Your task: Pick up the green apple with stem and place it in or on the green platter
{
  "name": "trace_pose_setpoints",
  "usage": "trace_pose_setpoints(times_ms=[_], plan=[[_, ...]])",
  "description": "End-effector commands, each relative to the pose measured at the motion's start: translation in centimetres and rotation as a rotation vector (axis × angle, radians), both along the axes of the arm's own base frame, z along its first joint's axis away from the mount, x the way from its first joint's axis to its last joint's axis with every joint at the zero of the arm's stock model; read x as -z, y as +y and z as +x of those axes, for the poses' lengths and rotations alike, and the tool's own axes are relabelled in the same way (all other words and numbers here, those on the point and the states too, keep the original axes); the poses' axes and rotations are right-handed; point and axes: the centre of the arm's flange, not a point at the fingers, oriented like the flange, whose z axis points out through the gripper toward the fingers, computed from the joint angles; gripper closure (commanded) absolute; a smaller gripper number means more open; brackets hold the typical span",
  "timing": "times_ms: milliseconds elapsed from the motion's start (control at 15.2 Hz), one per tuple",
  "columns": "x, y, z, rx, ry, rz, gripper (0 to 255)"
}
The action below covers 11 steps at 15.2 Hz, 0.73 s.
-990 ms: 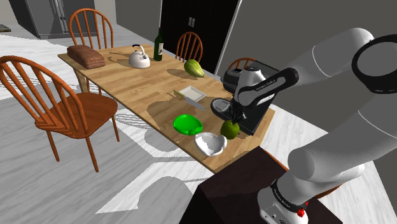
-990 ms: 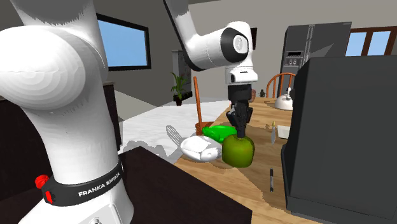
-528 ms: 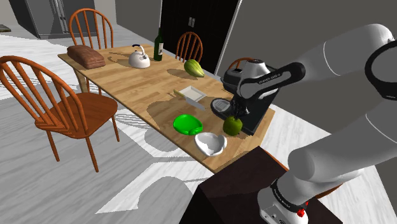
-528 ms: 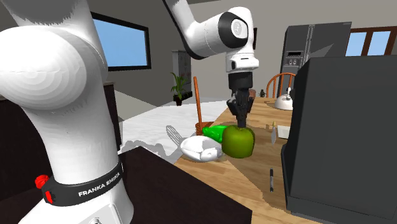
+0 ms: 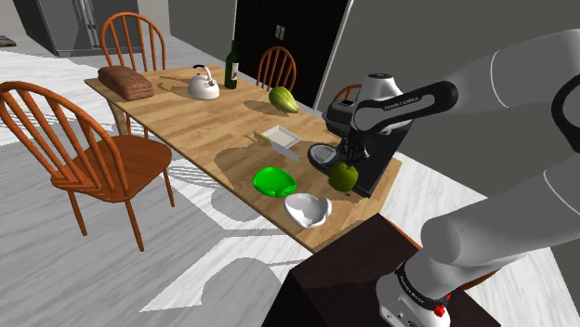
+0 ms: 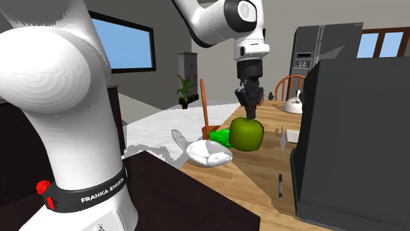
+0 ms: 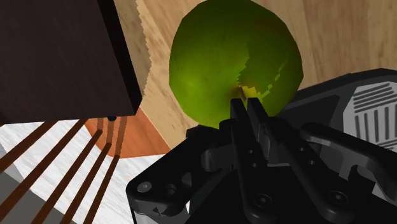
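The gripper (image 6: 250,113) is pinched almost fully closed on the stem of the apple (image 6: 246,134), which hangs just under its fingertips. The platter (image 5: 274,180) lies lower down, off to one side of the hand.

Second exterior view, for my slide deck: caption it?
Black gripper holds the green apple by its stem, beside the green platter.

Bright, even light, hard-edged grey shadows on the floor (image 5: 93,279), jagged-edged shadow across the apple (image 7: 219,60)
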Motion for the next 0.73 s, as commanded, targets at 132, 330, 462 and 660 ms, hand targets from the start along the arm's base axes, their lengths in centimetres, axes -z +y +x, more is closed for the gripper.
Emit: trace_pose_setpoints(times_ms=[132,330,462,660], plan=[[-2.2,0.1,0.0,0.000,0.000,0.000,255],[-3.8,0.1,0.0,0.000,0.000,0.000,255],[-4.9,0.1,0.0,0.000,0.000,0.000,255],[-5.8,2.0,1.7,0.000,0.000,0.000,255]])
